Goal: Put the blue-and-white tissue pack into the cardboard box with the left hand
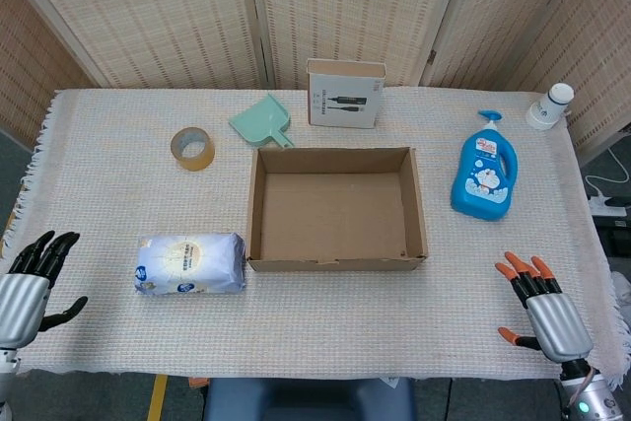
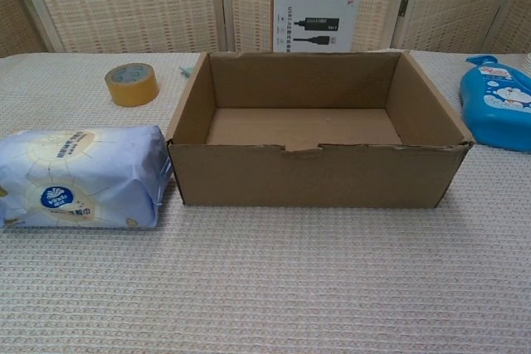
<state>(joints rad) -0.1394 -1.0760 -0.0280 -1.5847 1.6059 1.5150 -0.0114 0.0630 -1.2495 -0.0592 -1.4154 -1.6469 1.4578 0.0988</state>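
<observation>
Tissue pack (image 1: 189, 263) lies apart from the empty, spread left robot hand (image 1: 27, 286).

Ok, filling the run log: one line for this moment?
left hand: open, over table edge | tissue pack: beside cardboard box, untouched | right hand: open

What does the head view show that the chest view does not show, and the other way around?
Only the head view shows the left hand and the right hand, both open at the near table edge, the green dustpan whole and the white bottle. Only the chest view lets the tissue pack's logo be seen clearly. Both show the tissue pack, the empty cardboard box, the tape roll, the blue bottle and the white carton.
</observation>
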